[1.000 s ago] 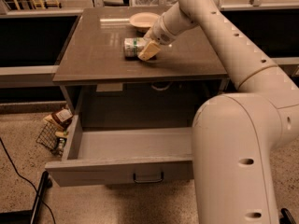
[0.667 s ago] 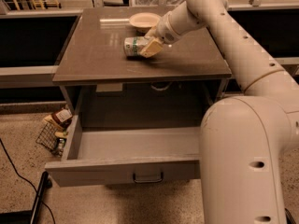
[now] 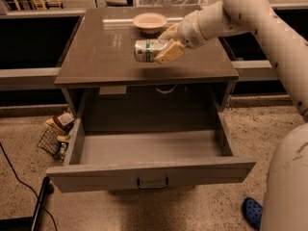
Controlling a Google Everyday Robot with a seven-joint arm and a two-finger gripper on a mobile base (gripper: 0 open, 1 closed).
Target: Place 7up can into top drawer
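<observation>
The 7up can (image 3: 146, 50) is whitish-silver with green markings and lies on its side in the air above the brown counter top (image 3: 101, 52). My gripper (image 3: 167, 44) is shut on the 7up can, gripping its right end, and holds it over the middle of the counter. The top drawer (image 3: 149, 150) is pulled open below, grey and with nothing inside, with a dark bar handle (image 3: 152, 183) on its front panel. The drawer sits in front of and below the can.
A shallow pale bowl (image 3: 150, 21) stands at the back of the counter, just behind the can. A wire basket with packets (image 3: 58, 134) sits on the floor at the drawer's left. A black cable (image 3: 19, 186) runs along the floor at left.
The gripper has lifted the 7up can off the counter and carried it slightly toward the front. The arm has swung a little to the right of the view.
</observation>
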